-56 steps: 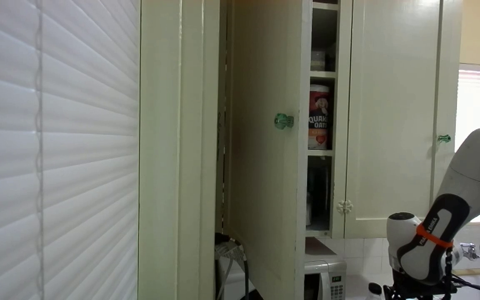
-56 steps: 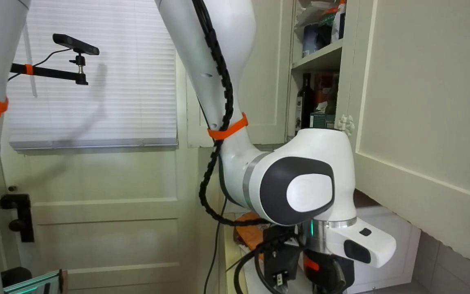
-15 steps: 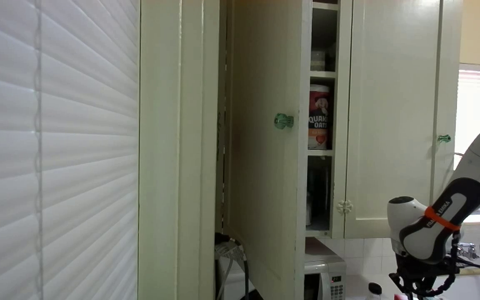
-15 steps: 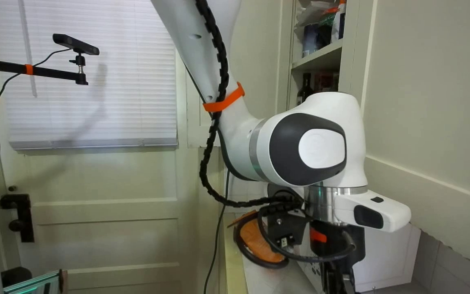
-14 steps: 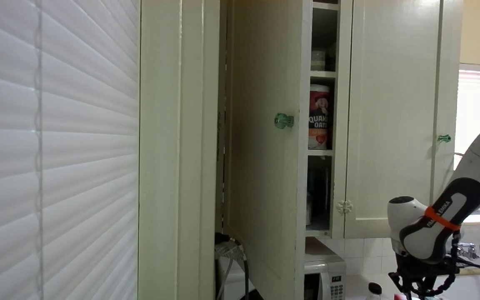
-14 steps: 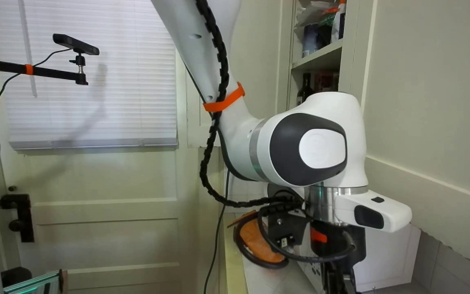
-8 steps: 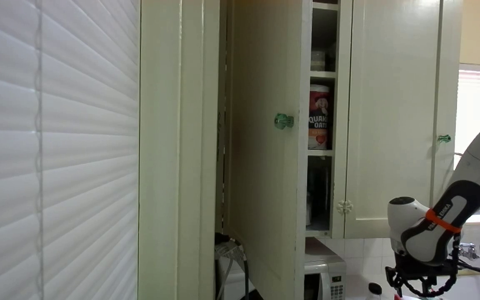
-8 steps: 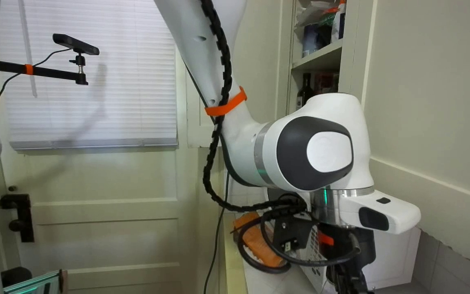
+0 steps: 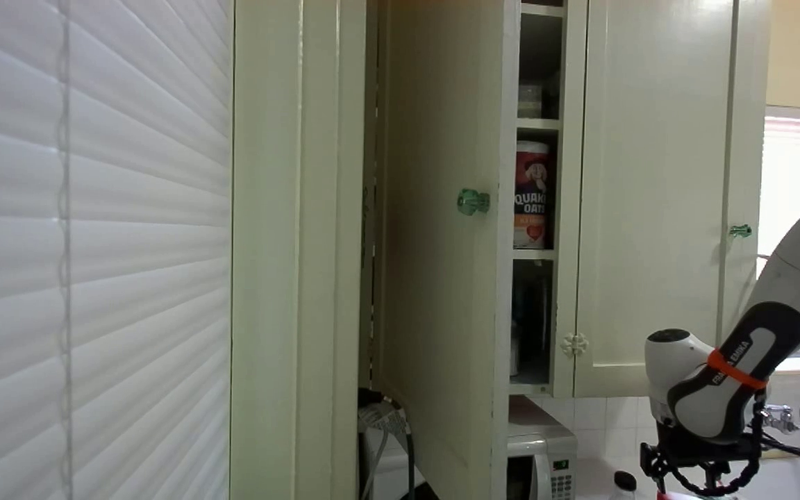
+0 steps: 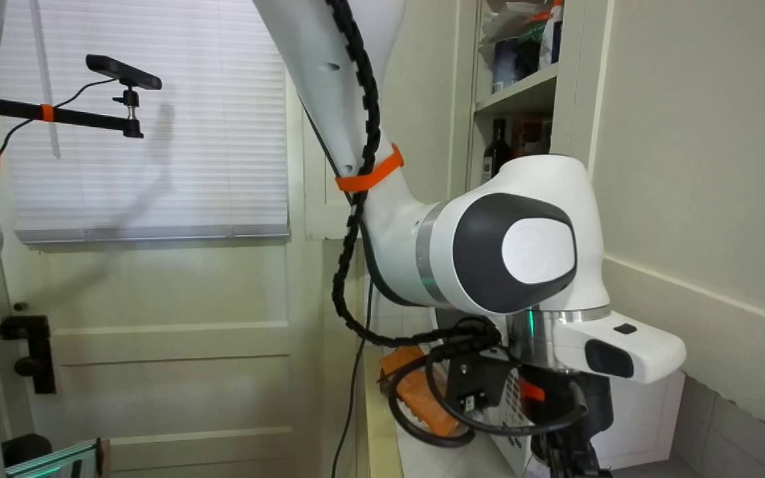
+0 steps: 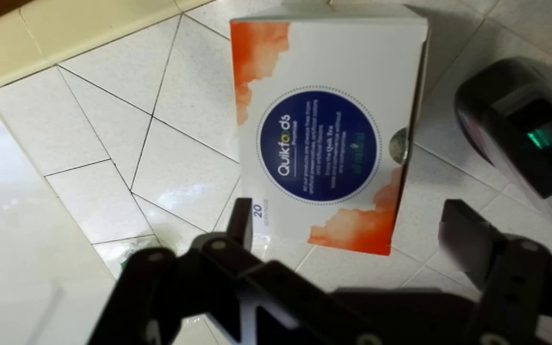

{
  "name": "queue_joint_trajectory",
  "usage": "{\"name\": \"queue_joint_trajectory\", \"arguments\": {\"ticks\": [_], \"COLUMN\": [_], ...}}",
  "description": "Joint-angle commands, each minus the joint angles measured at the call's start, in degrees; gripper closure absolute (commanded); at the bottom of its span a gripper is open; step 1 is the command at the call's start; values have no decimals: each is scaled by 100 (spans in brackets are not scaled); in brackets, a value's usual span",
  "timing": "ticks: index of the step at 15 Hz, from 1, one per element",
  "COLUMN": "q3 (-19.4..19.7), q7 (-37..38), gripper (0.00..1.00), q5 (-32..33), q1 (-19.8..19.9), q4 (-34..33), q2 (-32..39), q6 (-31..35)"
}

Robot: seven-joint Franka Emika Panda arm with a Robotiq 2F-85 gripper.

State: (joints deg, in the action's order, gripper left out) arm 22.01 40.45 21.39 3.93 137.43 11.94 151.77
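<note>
Glossy white surface (image 11: 22, 201): seen along the left of the wrist view, below a pale yellow tiled edge (image 11: 103, 28).
White tiled table (image 11: 189, 163): crossed by thin grout lines.
Clear, green-tinged crumpled item (image 11: 137, 247): partly covered at the table's left edge; too blurred to be identified.
Black two-fingered tool (image 11: 348, 225): spread wide; nothing is gripped.
White cardboard box with orange patches and a navy disc (image 11: 321, 139): set on the table ahead of the tool, mostly framed between its fingertips; one box edge is overlapped by a fingertip, and whether it is touched cannot be told.
Rounded black-and-pale object (image 11: 501, 124): placed right of the box, near but apart; a green gleam is shown on its dark front.
Kitchen background: in an exterior view, a white slatted blind (image 9: 150, 243), an open pale green cupboard door (image 9: 435, 278) and a silver microwave (image 9: 546, 444) are seen, in that order, left of the white-and-black robot arm (image 9: 754, 347).
</note>
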Motion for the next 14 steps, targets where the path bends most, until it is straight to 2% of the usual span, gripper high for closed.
{"name": "queue_joint_trajectory", "arguments": {"ticks": [1,7,14], "q3": [-83,-219,-101], "q7": [66,26,73], "gripper": [0,0,0], "q5": [-82,-635,-969], "q1": [90,136,75], "q4": [-98,-314,-588], "q2": [137,492,882], "q6": [57,192,345]}}
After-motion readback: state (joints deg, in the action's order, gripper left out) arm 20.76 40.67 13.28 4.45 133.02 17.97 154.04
